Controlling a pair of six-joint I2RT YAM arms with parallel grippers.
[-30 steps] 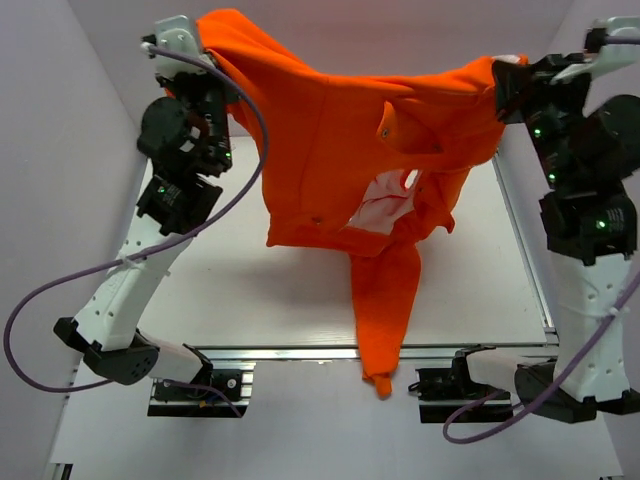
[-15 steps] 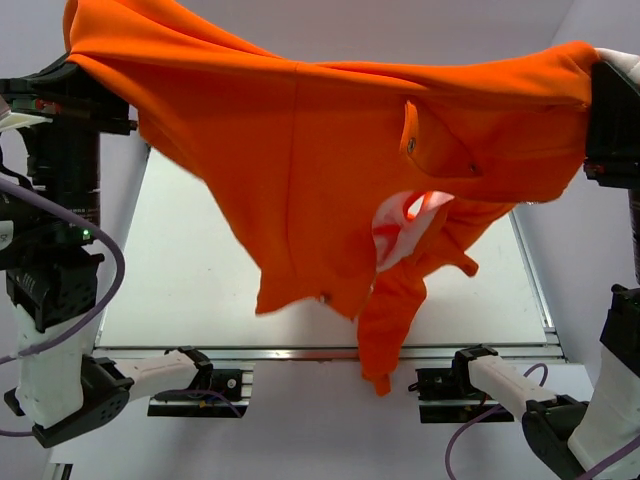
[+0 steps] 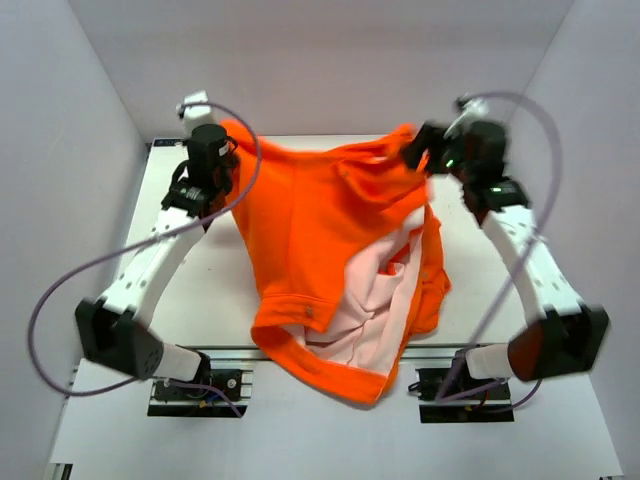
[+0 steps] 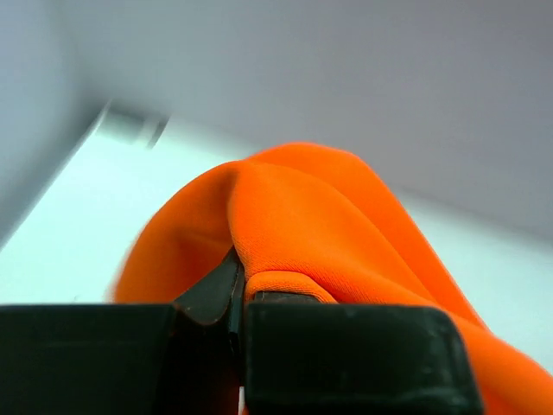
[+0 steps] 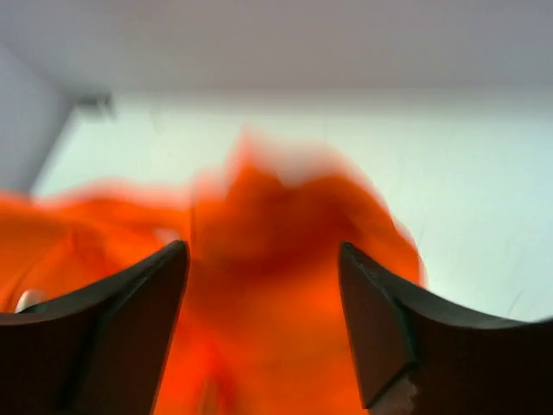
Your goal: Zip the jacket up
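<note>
The bright orange jacket point(image 3: 300, 230) is spread out with only its lower part on the white table point(image 3: 195, 290), its pale pink lining point(image 3: 375, 300) showing along the open front. A small dark patch point(image 3: 310, 313) sits near the hem. My left gripper point(image 3: 222, 152) is at the jacket's far left corner. In the left wrist view this gripper point(image 4: 238, 285) is shut on a fold of the orange fabric point(image 4: 294, 216). At the far right corner my right gripper point(image 3: 415, 150) stands open. The right wrist view shows its jaws point(image 5: 263, 259) wide apart, with blurred orange cloth point(image 5: 276, 233) just beyond them and nothing pinched.
Grey walls close in the table on the left, right and back. A metal rail point(image 3: 250, 350) runs along the table's near edge. The jacket's hem point(image 3: 340, 378) hangs over it between the two arm bases. Cables loop beside both arms.
Both arms have dropped from high near the camera to the far side of the table, and the jacket's lower part now lies on it. The right gripper has opened and let go of the cloth.
</note>
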